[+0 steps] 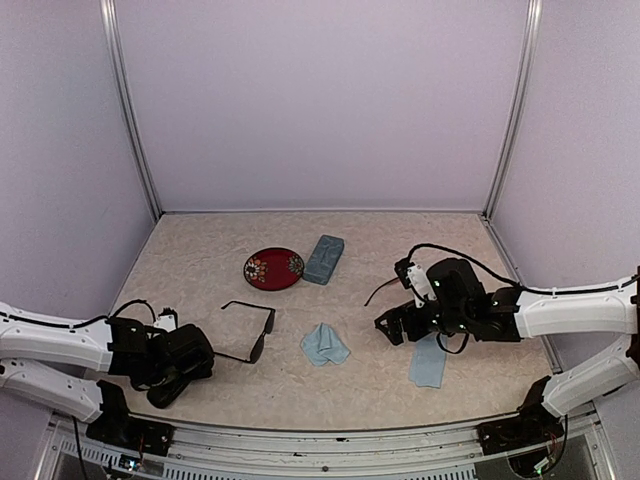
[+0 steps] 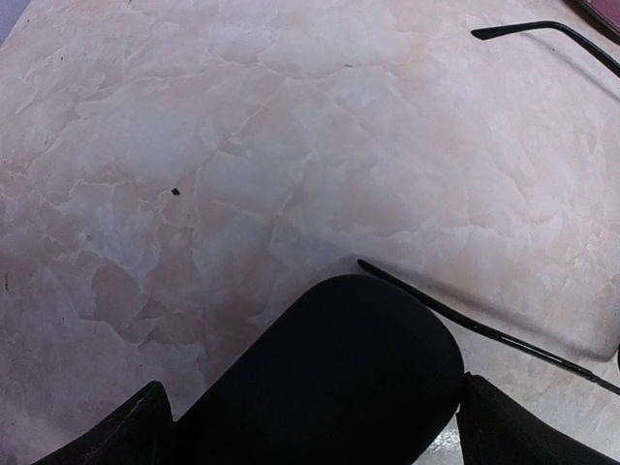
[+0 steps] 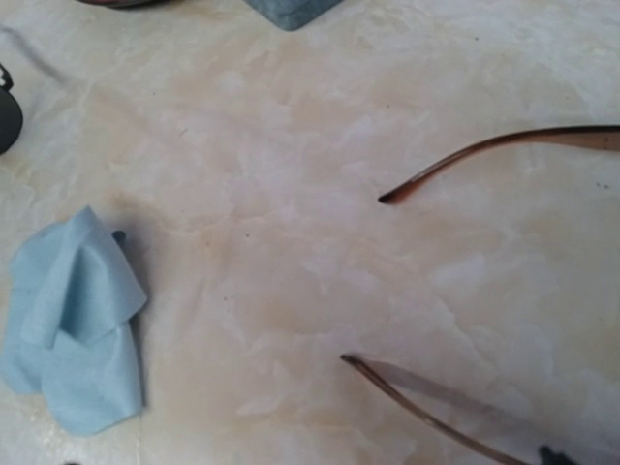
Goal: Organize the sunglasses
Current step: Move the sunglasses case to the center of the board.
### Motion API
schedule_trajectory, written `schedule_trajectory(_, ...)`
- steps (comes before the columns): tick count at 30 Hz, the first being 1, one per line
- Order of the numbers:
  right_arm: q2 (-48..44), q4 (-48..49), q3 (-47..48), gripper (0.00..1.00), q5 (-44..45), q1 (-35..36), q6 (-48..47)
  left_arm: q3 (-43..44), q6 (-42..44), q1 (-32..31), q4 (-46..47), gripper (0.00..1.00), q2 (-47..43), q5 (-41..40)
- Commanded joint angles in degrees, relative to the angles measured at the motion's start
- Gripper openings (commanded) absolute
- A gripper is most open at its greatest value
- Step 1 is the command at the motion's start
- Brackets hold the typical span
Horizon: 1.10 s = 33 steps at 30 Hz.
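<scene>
1. Two pairs of sunglasses lie unfolded and well apart on the marbled tabletop (image 1: 190,260).
2. Left of centre in the top view are the black-framed sunglasses (image 1: 259,347). Their thin temples are spread and point toward the left edge, just beside the left gripper (image 1: 195,358).
3. At the bottom of the left wrist view, that gripper's fingers (image 2: 126,436) stand wide apart, with no grip that I can see. A black rounded shape (image 2: 339,378) fills the gap between them, and I cannot tell what it is. One thin black temple passes just beside it.
4. Right of centre, the reddish-brown sunglasses (image 3: 504,141) lie beneath the right gripper (image 1: 392,325). Its wrist view shows the two brown temples, spread and pointing toward the left of the frame.
5. The right gripper is opened wide over the brown frame. I cannot tell whether it touches it.
6. Between the two pairs lies a crumpled light blue cloth (image 1: 324,344). A flatter light blue cloth (image 1: 428,362) lies partly under the right gripper.
7. Above centre, a red oval case (image 1: 273,268) and a blue-grey rectangular case (image 1: 323,259) sit side by side.
</scene>
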Motion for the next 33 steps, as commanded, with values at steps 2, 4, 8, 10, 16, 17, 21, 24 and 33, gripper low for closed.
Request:
schedule_trajectory(2,-1.3,1.8,-1.1,1.00,-0.4,0.5,0.8,0.2,0.3,-3.0,4.1,0.99,1.3,5.3)
schedule_trajectory(4,-1.2,1.8,-1.1,1.00,-0.4,0.6,0.8,0.2,-0.5,-4.7,4.7,0.99,1.7,6.6)
schedule_trajectory(8,-1.2,2.1,-1.5,1.00,-0.4,0.5,0.9,1.2,-2.5,-8.2,3.0,0.99,4.1,7.6)
schedule_trajectory(10,-1.0,2.4,-1.7,1.00,-0.5,0.5,1.0,1.7,-2.8,-9.3,2.7,0.99,5.3,8.2)
schedule_trajectory(16,0.5,3.0,-1.2,1.00,-1.9,0.6,1.0,5.8,-2.3,-12.7,1.2,0.99,9.0,9.2)
schedule_trajectory(17,0.8,3.0,-1.0,1.00,-2.1,0.5,1.0,6.5,-2.0,-13.2,1.1,0.99,9.5,9.5)
schedule_trajectory(21,1.5,3.2,-0.5,1.00,-2.4,0.6,0.9,8.4,-0.2,-14.0,1.2,0.99,10.5,10.4)
schedule_trajectory(24,2.1,3.1,0.0,1.00,-2.5,0.6,0.8,9.1,0.7,-14.0,-0.3,0.99,9.9,10.2)
schedule_trajectory(33,3.1,4.3,-0.7,1.00,-2.6,1.0,1.6,6.1,2.0,-11.3,-4.3,0.99,4.7,9.2)
